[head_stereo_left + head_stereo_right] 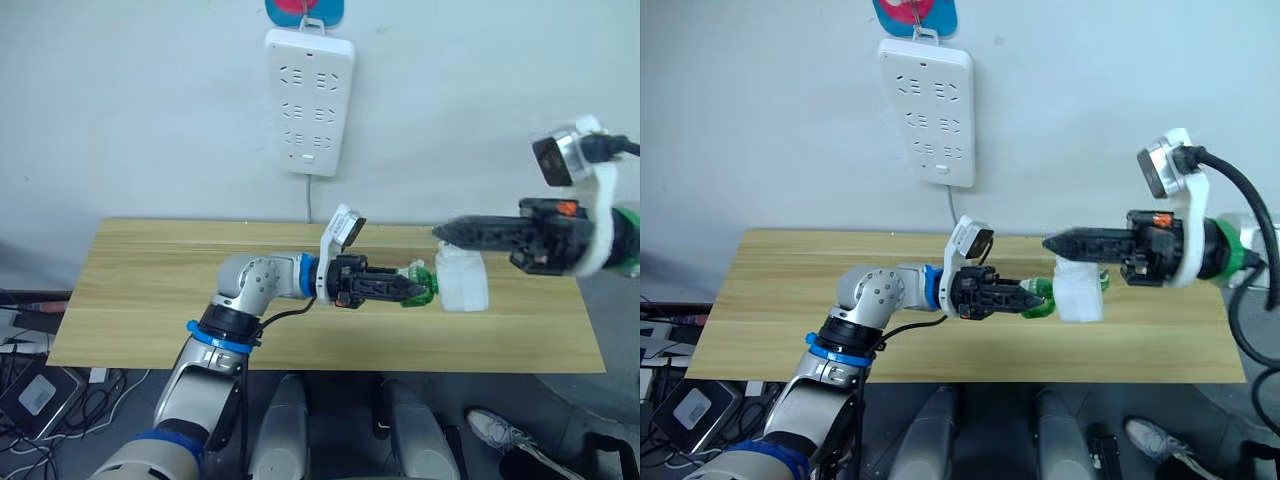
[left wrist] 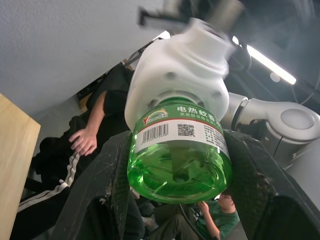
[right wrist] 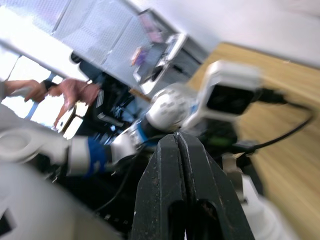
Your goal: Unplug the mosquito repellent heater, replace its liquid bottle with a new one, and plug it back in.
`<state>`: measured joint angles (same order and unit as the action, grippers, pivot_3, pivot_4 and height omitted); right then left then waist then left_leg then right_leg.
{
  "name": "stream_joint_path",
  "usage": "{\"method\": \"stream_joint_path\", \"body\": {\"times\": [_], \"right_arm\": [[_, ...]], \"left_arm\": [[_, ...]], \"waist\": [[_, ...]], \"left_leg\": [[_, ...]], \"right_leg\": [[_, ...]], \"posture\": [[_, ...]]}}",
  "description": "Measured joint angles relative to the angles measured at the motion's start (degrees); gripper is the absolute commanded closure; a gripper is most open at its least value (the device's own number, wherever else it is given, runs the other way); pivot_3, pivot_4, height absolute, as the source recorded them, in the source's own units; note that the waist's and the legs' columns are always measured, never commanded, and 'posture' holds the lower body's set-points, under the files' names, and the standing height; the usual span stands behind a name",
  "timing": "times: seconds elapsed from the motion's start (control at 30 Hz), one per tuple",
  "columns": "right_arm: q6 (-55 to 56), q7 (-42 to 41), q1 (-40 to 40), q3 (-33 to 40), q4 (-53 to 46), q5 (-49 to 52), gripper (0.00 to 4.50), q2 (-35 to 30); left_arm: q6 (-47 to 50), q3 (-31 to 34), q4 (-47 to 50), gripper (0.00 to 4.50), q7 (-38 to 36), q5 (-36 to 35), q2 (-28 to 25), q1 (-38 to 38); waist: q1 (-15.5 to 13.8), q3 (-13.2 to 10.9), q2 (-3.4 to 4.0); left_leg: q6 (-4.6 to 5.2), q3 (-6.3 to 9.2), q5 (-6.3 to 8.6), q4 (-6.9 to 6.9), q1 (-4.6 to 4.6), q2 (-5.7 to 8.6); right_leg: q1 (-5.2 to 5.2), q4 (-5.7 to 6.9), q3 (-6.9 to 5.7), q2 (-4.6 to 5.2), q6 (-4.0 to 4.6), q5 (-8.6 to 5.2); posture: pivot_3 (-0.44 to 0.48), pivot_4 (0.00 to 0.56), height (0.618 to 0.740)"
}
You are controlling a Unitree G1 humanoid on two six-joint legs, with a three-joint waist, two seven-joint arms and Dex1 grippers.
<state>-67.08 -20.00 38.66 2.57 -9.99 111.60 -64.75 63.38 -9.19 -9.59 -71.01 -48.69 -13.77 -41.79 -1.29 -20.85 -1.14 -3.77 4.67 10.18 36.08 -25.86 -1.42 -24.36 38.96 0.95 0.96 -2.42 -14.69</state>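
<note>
The white mosquito repellent heater (image 1: 462, 282) is over the right part of the wooden table (image 1: 150, 300). Its liquid bottle (image 1: 428, 284), translucent green with a white printed label, has its neck inside the heater and lies sideways. My left gripper (image 1: 416, 288) is shut on the bottle's body; the left wrist view shows the bottle's base (image 2: 180, 165) between the two black fingers and the heater (image 2: 185, 70) beyond it. My right gripper (image 1: 441, 232) is shut, fingers pressed together, its tips just above the heater's top. In the right wrist view the heater's metal prongs (image 3: 228, 169) show beside those fingers.
A long white power strip (image 1: 309, 100) hangs on the wall above the table's back edge, its cord running down behind the table. A seated person (image 2: 95, 132) is past the table's side, and hands (image 3: 70, 92) show in the right wrist view.
</note>
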Motion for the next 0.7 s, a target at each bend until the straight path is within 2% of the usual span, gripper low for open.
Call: {"method": "stream_joint_path", "body": {"times": [0.2,0.53,0.7], "right_arm": [[0.3,12.1,-2.4,-2.4,1.4,-1.4,4.46,1.2],[-2.0,9.9,-14.4,0.0,-1.5,-9.0,4.46,1.0],[-2.3,9.6,-22.8,3.2,-8.3,-4.3,4.46,-1.5]], "left_arm": [[0.2,-0.6,0.4,2.15,-1.3,0.0,-1.2,0.1],[2.8,0.8,0.7,2.15,-0.6,-1.0,-0.8,-0.2],[1.0,3.1,-2.7,2.15,3.0,-0.1,1.3,-1.4]], "waist": [[-0.1,0.0,0.00],[0.0,0.0,0.00],[-0.1,0.0,0.00]], "left_leg": [[0.01,0.00,0.01,-0.02,-0.05,0.05],[0.01,0.01,0.01,0.00,-0.03,0.00],[0.01,-0.01,0.01,0.01,-0.04,0.02]], "right_leg": [[-0.01,-0.02,-0.02,0.06,0.05,0.03],[-0.02,0.00,-0.03,0.01,-0.09,-0.05],[-0.01,0.00,0.00,0.03,-0.08,-0.05]], "posture": [[0.115,0.323,0.740],[0.125,0.332,0.740],[0.115,0.332,0.740]]}}
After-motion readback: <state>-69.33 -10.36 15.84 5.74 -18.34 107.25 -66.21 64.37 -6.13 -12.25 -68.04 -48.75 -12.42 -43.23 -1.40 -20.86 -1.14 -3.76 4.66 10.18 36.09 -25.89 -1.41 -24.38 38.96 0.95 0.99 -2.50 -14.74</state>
